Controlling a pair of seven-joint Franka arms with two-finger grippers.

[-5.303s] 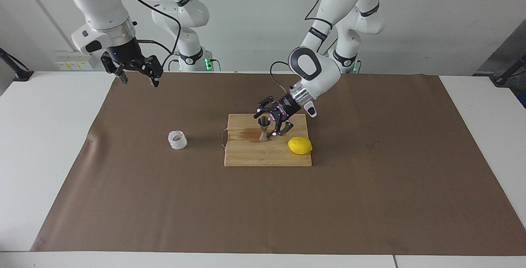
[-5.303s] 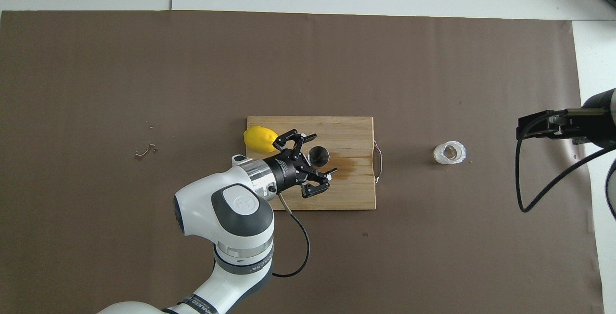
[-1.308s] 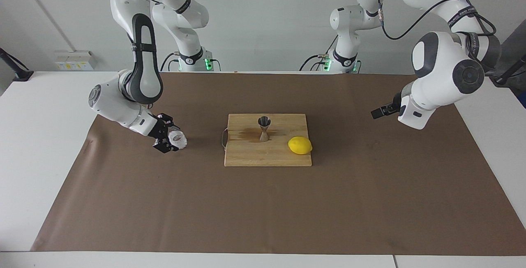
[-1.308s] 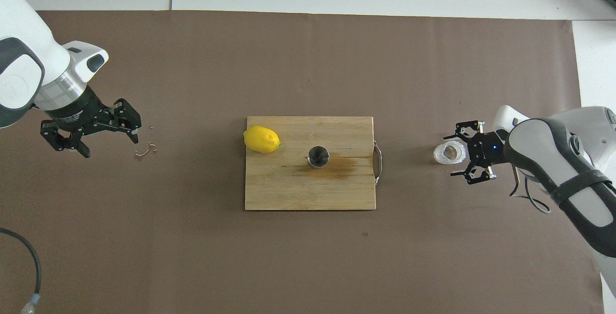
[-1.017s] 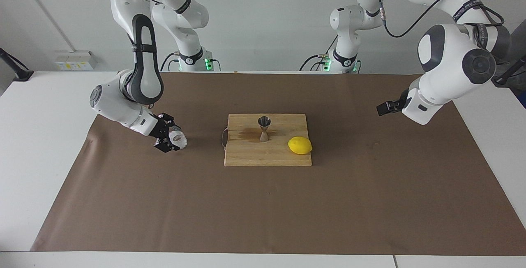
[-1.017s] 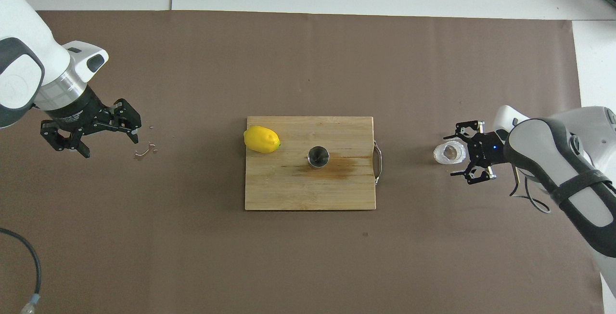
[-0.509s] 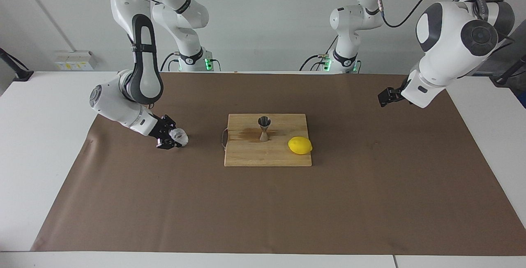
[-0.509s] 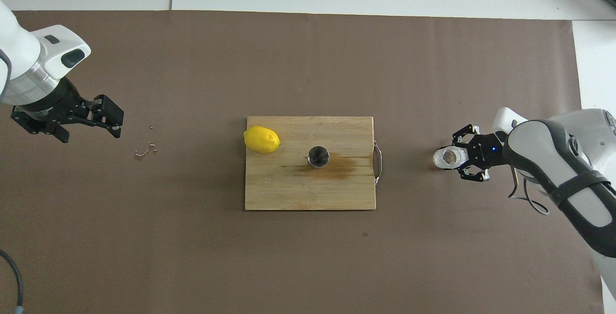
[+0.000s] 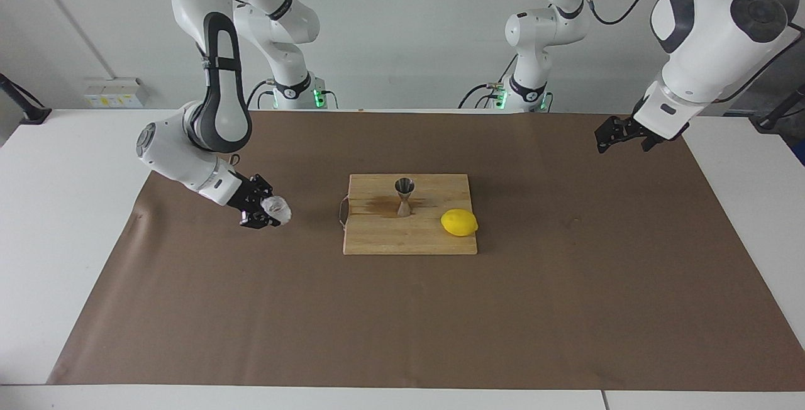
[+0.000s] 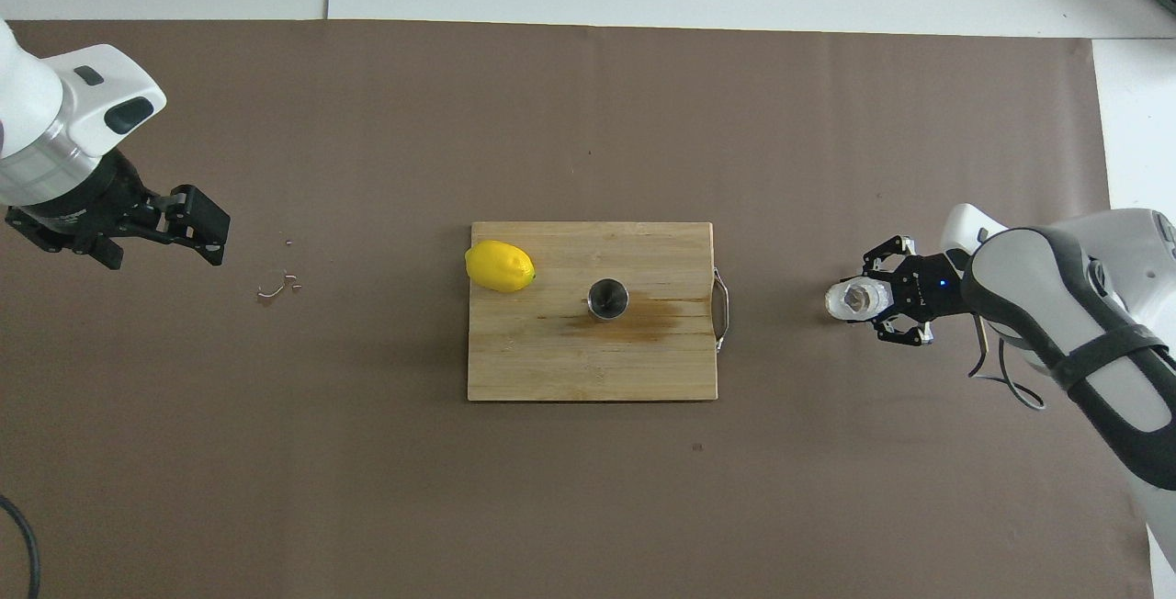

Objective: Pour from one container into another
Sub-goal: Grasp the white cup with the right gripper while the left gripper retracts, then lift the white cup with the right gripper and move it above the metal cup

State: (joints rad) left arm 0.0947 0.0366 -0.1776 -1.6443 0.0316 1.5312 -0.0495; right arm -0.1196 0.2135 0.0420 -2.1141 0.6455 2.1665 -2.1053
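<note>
Glass cup (image 9: pixel 275 209) sat in your R gripper (image 9: pixel 267 211), fingers clamped on it, tilted, low over the brown mat (image 9: pixel 402 309) toward the R arm's end. Jigger (image 9: pixel 404 196) stood upright on the board (image 9: pixel 409 237) w/ a lemon (image 9: pixel 459 222) beside it. Your L gripper (image 9: pixel 619 133) hung open, holding nothing, over the mat's other end.

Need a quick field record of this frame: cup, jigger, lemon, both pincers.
glass cup: gripped by right pincer, on the brown mat toward the right arm's end
right pincer: shut on glass cup
jigger: upright on cutting board
lemon: on the board beside the jigger
left pincer: open, empty, raised over the mat, waiting
</note>
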